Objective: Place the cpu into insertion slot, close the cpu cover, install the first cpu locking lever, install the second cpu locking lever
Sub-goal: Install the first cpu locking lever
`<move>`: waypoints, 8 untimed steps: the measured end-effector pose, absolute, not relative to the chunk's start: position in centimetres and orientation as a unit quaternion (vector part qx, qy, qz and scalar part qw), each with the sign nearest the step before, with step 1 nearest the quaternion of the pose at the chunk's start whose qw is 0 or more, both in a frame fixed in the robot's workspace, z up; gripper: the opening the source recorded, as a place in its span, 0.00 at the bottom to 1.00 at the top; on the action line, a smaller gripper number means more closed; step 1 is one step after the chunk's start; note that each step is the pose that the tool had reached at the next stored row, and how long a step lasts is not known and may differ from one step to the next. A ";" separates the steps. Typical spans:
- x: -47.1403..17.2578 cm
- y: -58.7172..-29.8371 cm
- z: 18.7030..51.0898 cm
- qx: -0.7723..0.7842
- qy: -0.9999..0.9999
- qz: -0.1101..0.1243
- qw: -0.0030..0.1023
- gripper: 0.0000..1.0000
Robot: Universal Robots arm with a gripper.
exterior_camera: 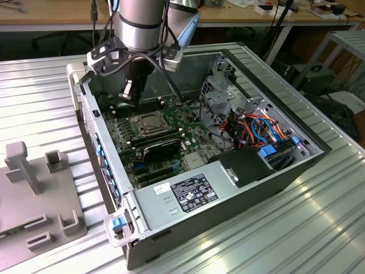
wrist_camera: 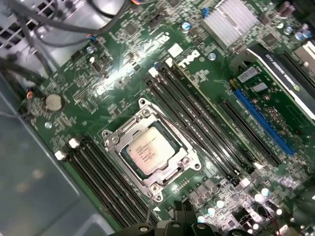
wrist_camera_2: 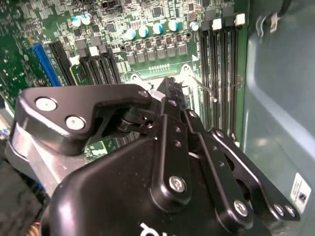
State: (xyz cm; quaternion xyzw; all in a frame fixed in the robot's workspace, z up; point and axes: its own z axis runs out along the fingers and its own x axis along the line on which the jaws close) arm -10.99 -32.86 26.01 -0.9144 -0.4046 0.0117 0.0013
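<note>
**A:** Where is the cpu (wrist_camera: 147, 151) right now?

**B:** It is seated flat in the insertion slot (wrist_camera: 155, 188) on the green board (wrist_camera: 108, 88), with long black memory slots (wrist_camera: 197, 118) on either side. In the exterior view that spot is toward the far left of the open computer case (exterior_camera: 274, 171). The cpu cover (wrist_camera: 114, 139) looks to be lying down around the chip, and the silvery plate shows through its window.

**A:** And the gripper (wrist_camera_2: 169, 88)?

**B:** It hangs just above the board at the socket's far edge. Its fingers (wrist_camera_2: 173, 105) are drawn together, and I can see nothing pinched between them. In the second wrist view the tip is just beside a thin wire lever (wrist_camera_2: 207, 90). I can't tell whether it touches the wire, or whether that lever is hooked down.

**A:** How would these parts handle?

**B:** I'd judge the chip light and rigid, but delicate underneath. It should only be held by its edges and never dragged across the socket. The cover is thin sheet metal, stiff on its hinge, so a gentle push on the free edge should be enough. The lever is springy wire, narrow and slick, and a closed tip could slide off it. Pressing near the bent handle end looks like the safest place to take it
</note>
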 end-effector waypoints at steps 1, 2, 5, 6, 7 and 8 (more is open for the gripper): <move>-11.0 -32.9 26.0 -0.919 -0.394 0.012 0.001 0.11; -11.0 -32.9 26.0 -0.921 -0.390 0.012 0.001 0.11; -11.5 -32.9 26.0 -0.922 -0.388 0.012 0.002 0.11; -11.7 -32.9 26.0 -0.922 -0.388 0.012 0.002 0.11; -11.9 -32.9 26.0 -0.922 -0.387 0.012 0.002 0.11; -12.0 -32.9 26.0 -0.923 -0.386 0.012 0.002 0.11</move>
